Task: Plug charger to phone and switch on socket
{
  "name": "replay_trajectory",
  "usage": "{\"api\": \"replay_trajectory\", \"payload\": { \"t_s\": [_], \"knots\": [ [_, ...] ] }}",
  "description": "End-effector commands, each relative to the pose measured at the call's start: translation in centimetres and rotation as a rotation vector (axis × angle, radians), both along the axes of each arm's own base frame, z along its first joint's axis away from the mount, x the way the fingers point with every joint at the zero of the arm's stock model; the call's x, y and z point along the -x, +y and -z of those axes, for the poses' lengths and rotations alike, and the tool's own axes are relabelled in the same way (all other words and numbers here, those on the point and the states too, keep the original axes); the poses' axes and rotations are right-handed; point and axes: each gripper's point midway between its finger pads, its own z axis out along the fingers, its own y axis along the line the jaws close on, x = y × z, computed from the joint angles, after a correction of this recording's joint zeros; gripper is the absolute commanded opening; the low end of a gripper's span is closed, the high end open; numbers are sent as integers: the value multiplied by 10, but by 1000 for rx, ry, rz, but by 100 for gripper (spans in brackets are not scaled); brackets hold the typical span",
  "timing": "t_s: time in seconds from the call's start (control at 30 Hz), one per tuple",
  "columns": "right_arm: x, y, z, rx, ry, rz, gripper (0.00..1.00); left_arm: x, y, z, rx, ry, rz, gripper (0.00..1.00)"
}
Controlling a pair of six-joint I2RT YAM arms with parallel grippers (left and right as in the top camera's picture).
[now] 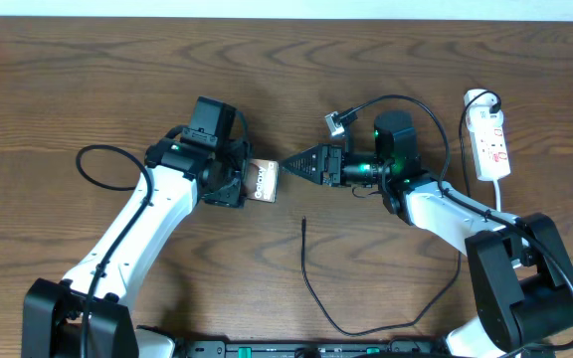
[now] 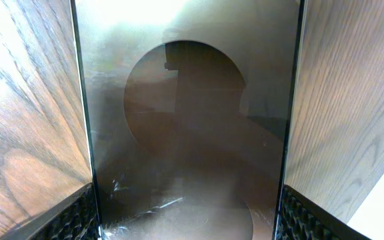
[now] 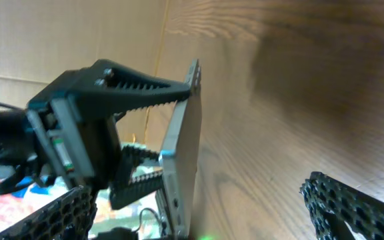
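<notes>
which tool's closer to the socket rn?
Right. The right tool sits mid-table, well left of the socket; the left tool, clamped on the phone, is even farther left.

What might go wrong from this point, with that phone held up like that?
The left gripper pinches the phone only by its thin edges; a nudge from the open right gripper, close beside it, might twist it loose. The charger lies slack on the table, ungripped; its slim tip may be hard to pick up and line up.
</notes>
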Motion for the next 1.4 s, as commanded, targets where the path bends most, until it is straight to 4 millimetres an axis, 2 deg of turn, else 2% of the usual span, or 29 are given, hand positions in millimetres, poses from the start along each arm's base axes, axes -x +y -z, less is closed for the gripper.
{"api": "replay_trajectory", "payload": {
  "t_s": [0.0, 0.33, 0.6, 1.1, 1.37],
  "knots": [
    [-5, 6, 3, 26, -10, 30, 99, -4, -13, -14, 36, -33, 8, 7],
    [-1, 11, 3, 25, -10, 17, 99, 0, -29, -16, 43, -46, 50, 7],
    [0, 12, 3, 25, -10, 13, 99, 0, -30, -16, 60, -30, 8, 7],
    [14, 30, 4, 40, -41, -31, 99, 5, -38, -17, 129, 30, -98, 8],
    [21, 40, 6, 54, -57, -46, 97, 5, -39, -17, 134, 33, -98, 8]
  ]
}}
